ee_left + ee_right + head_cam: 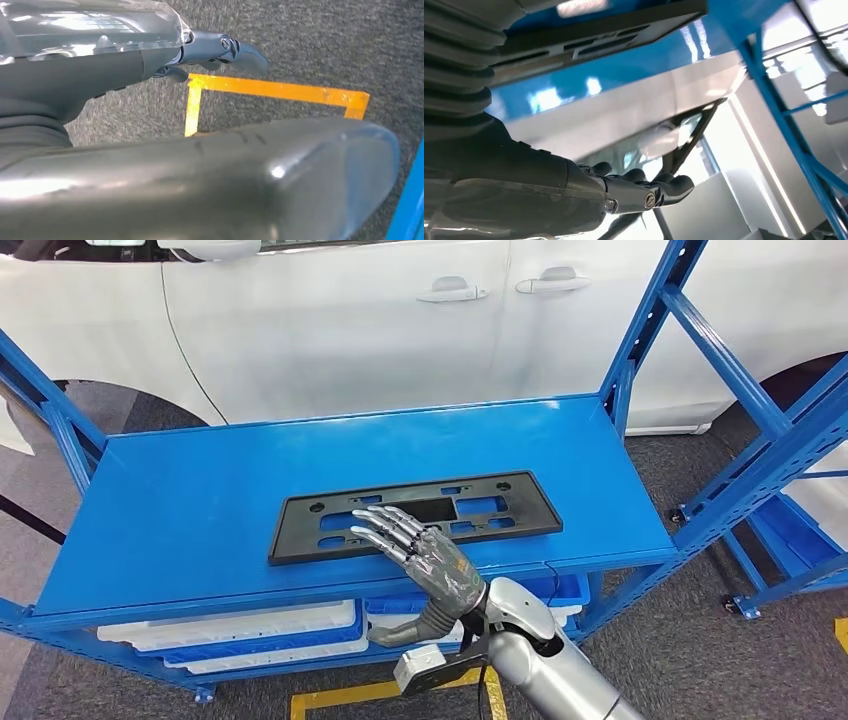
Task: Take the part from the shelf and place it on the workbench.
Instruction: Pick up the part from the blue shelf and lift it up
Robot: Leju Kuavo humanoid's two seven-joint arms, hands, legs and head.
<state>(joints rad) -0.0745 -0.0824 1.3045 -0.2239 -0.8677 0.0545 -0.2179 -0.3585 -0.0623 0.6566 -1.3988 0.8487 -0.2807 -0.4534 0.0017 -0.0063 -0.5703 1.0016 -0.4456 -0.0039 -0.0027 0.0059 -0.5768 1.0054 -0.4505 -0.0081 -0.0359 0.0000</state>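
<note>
Lying flat on the blue shelf [180, 500] at the centre of the head view, the black part [410, 513], a long rectangular plate with cut-out slots, runs left to right with its right end slightly farther back. The right hand [420, 552] reaches in from the lower middle of the frame, palm down, its fingers [385, 525] spread and extended over the near edge of the part; they appear to hover above it, and nothing is gripped. The thumb hangs below the shelf's front lip.

From the right wrist view the same part [599, 30] shows at the top of the frame against the blue surface, with the thumb [664, 192] pointing out at lower centre, apart from it and holding nothing.

Only the left wrist view gives the left hand [220, 52], at upper centre over grey carpet and a yellow floor marking [280, 91]; too little of it shows to tell whether it is wide or closed.

Under the shelf top, the head view shows stacked white and blue trays [250, 635] at lower left; what is in them cannot be seen. A white car [330, 330] fills the background.
</note>
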